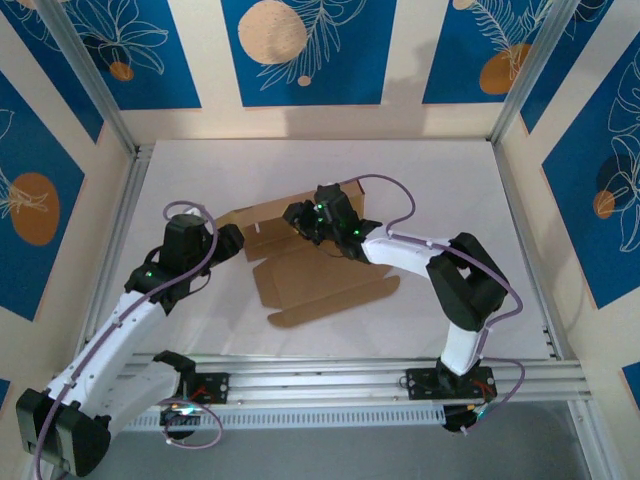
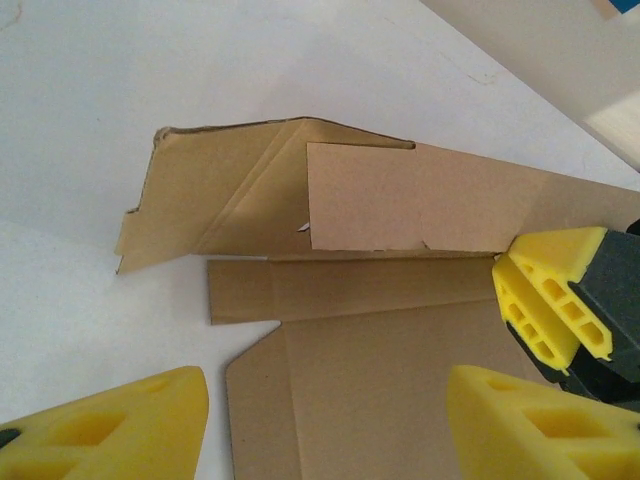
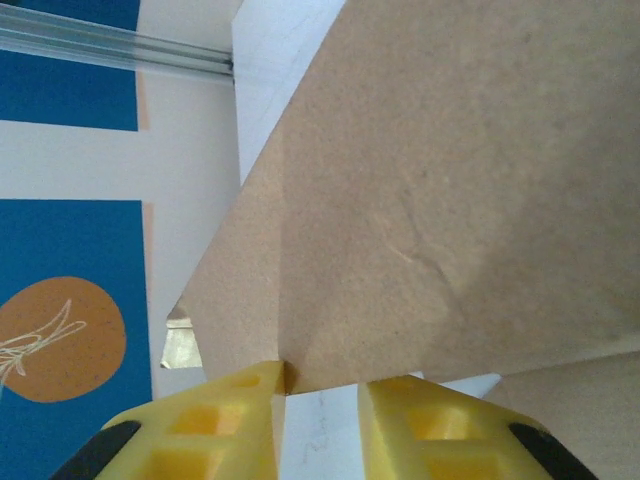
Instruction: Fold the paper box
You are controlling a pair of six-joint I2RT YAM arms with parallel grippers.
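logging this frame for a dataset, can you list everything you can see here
paper box: one, brown cardboard, mid-table, rear panel raised, front flaps flat
table: one, white, under the box
wall panels: several, blue with orange discs and white leaves, around the table
frame rails: several, silver metal, near edge and corners
cables: two, lilac, looping along the arms
left arm: one, white and black, left of the box
right arm: one, white and black, right of the box
left fingers: two, yellow, wide apart over the flat flap
right fingers: two, yellow, slightly apart at the raised panel's edge
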